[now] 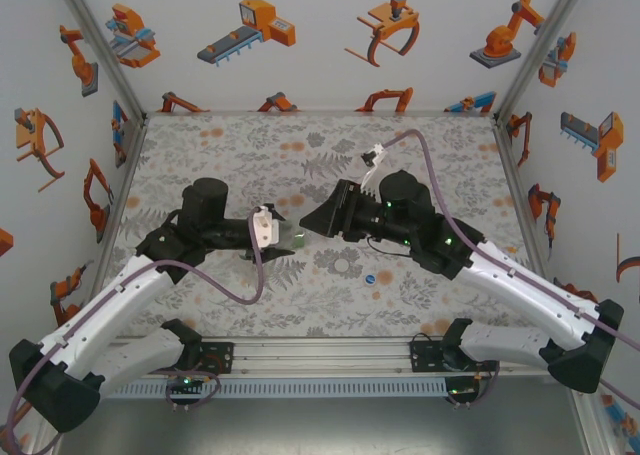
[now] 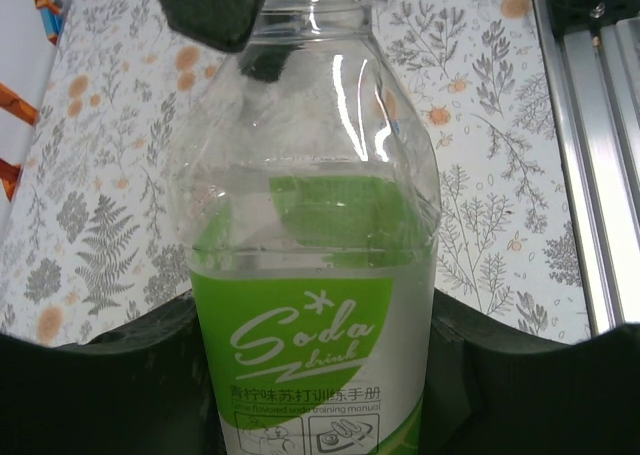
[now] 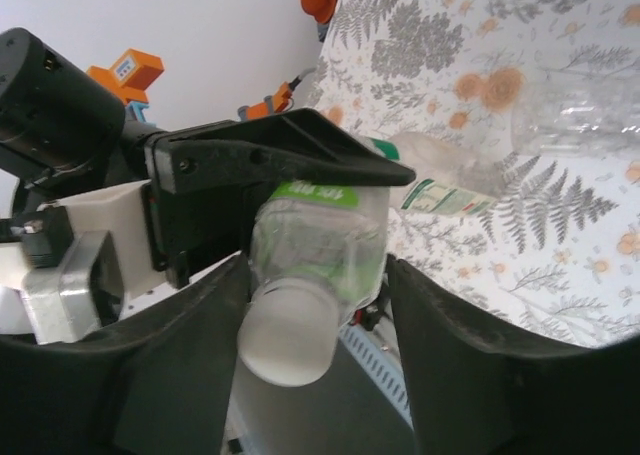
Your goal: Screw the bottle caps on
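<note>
Floral counter (image 1: 330,145), centre | your left end effector (image 2: 315,350) clamps the clear green-labelled plastic bottle (image 2: 310,275) level, neck toward the right arm | your right end effector (image 3: 318,285) straddles its white round plastic cap (image 3: 285,345), jaws apart.

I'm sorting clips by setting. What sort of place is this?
Probably a lab robot test cell, not a home: white walls printed with cartoon robot arms enclose a floral-covered table, and the left arm and right arm are bolted to an aluminium rail at its near edge.
</note>
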Robot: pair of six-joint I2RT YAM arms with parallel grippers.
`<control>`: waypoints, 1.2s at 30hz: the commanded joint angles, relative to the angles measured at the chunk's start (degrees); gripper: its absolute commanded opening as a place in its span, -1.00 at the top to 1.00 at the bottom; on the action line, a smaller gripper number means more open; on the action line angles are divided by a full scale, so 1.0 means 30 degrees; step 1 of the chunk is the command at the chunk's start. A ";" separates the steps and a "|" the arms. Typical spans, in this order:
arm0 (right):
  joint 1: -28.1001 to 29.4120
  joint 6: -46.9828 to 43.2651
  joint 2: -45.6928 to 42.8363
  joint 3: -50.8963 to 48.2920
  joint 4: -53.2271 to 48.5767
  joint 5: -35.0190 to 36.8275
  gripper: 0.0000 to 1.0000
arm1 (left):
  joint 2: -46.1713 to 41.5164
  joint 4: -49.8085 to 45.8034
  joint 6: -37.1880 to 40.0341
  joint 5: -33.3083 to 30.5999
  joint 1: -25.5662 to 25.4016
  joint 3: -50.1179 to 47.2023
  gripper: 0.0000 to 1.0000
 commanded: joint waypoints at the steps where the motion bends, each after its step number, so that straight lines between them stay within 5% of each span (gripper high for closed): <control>1: 0.0044 -0.1695 -0.0502 0.1164 -0.1098 -0.0047 -0.34 | -0.0480 0.0850 -0.0136 0.1275 -0.0098 0.0260 1.00; 10: 0.0036 -0.6676 -0.2618 0.2802 -0.4190 0.1051 -0.42 | -0.0500 0.0522 0.0120 0.1462 -0.0416 0.0231 1.00; 26: 0.0046 -2.6991 -0.3369 0.2690 -0.4868 -0.7000 -0.17 | -0.0462 -0.0415 0.0579 0.1409 -0.1041 0.0692 1.00; 36: 0.0542 -3.0755 -0.2016 0.3360 -0.5500 -0.7629 -0.13 | -0.0193 -0.0461 0.0328 0.1158 -0.1088 0.0867 1.00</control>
